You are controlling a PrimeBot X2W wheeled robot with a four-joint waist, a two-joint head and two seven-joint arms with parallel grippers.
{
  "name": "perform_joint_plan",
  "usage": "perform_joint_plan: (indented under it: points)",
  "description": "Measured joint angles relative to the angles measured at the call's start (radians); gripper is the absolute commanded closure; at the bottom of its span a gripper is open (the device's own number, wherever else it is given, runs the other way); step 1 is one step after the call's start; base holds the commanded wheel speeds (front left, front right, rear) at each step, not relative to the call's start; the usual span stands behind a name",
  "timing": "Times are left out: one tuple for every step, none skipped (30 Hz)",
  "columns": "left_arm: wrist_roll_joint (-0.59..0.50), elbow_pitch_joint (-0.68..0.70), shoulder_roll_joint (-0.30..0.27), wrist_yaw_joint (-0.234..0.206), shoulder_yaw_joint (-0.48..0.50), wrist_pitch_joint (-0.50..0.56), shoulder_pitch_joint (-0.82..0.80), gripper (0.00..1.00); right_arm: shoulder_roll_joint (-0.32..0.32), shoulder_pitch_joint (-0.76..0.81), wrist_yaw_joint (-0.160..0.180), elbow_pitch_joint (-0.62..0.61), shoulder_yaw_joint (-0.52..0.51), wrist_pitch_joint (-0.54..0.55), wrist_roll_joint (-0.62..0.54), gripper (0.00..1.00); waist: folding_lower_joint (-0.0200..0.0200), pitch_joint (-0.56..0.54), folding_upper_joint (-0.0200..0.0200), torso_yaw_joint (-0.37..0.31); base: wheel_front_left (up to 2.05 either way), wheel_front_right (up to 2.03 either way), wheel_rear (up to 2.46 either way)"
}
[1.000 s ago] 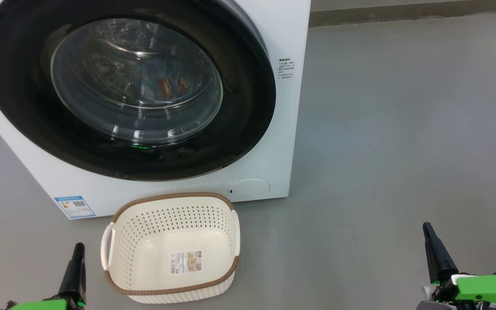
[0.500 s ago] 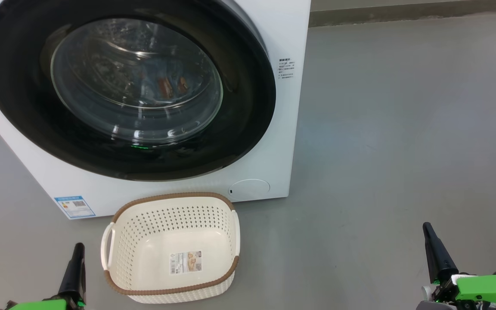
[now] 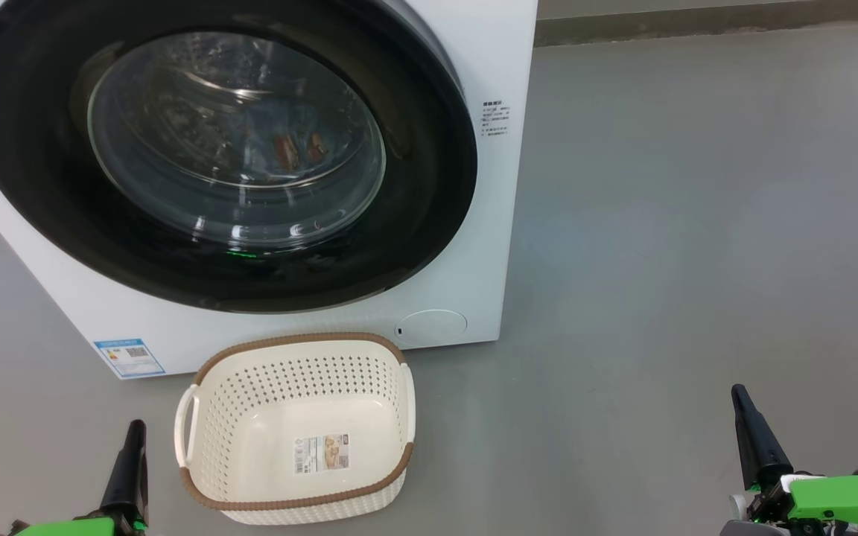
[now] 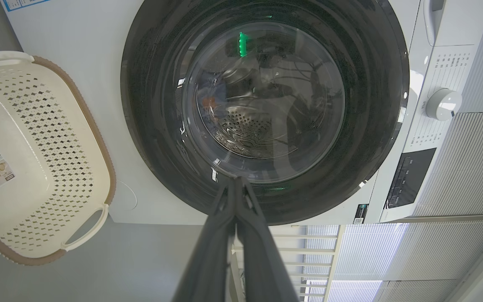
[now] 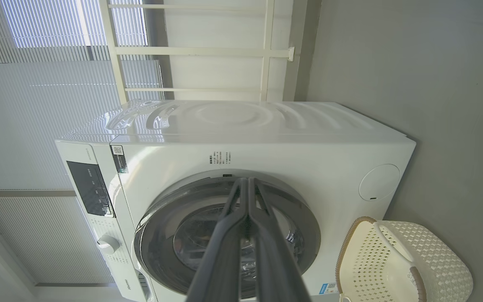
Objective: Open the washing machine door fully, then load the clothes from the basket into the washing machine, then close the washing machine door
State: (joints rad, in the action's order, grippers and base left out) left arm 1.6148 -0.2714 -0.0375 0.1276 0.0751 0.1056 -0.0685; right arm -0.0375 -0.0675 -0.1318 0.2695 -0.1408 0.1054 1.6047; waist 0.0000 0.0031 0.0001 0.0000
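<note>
Nothing has stirred in the last second, and both arms sit low and idle; my left gripper (image 4: 236, 181) has its fingers pressed together on nothing, my right gripper (image 5: 247, 181) the same; the washing machine door (image 3: 235, 141) stands shut ahead of and above both tips; the clothes (image 3: 299, 149) show through its glass, inside the drum; the basket (image 3: 295, 339) sits bare just beside my left gripper, on its inner side; job finished, I'd say.
</note>
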Motion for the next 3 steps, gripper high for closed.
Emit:
perform_joint_plan:
  points:
    - [0.000, 0.000, 0.000, 0.000, 0.000, 0.000, 0.000, 1.00, 0.000, 0.000, 0.000, 0.000, 0.000, 0.000, 0.000, 1.00, 0.0000, 0.000, 0.0000, 0.000, 0.00, 0.00, 0.00]
    - [0.000, 0.000, 0.000, 0.000, 0.000, 0.000, 0.000, 1.00, 0.000, 0.000, 0.000, 0.000, 0.000, 0.000, 0.000, 1.00, 0.0000, 0.000, -0.0001, 0.000, 0.00, 0.00, 0.00]
    - [0.000, 0.000, 0.000, 0.000, 0.000, 0.000, 0.000, 1.00, 0.000, 0.000, 0.000, 0.000, 0.000, 0.000, 0.000, 1.00, 0.0000, 0.000, 0.0000, 0.000, 0.00, 0.00, 0.00]
